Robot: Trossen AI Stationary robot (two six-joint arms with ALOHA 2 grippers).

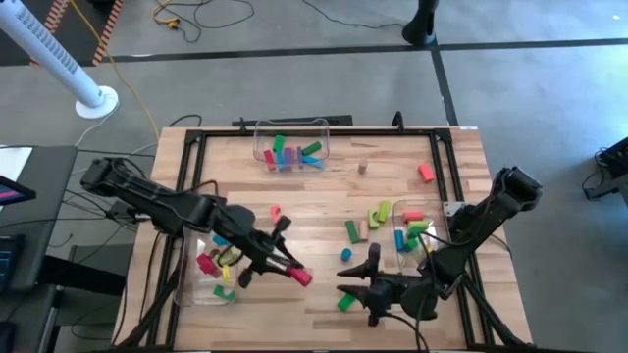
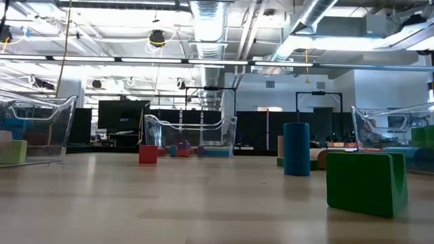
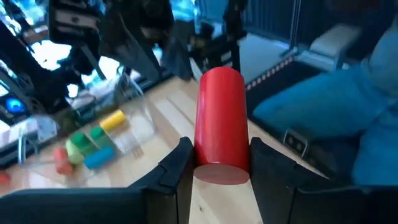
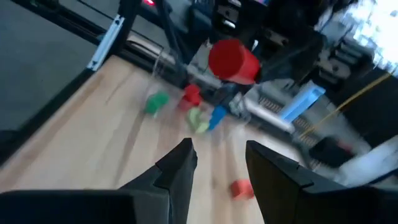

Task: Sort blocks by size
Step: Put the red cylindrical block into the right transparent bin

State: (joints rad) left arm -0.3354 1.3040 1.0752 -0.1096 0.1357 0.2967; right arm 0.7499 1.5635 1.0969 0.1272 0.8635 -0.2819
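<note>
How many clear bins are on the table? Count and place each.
3: far bin at the table's far edge, centre; left bin near the front left, partly under the left arm; right bin on the right side by the right arm. The arms may hide more.

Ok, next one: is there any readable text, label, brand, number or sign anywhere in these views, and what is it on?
None can be read in any view.
Red cylinder block held in the left gripper: plain, no marking.
Green block and blue cylinder block near the low camera: plain faces.
Clear plastic bin at the table's far edge: no label visible.
Room screens and fixtures behind: too blurred to tell.
</note>
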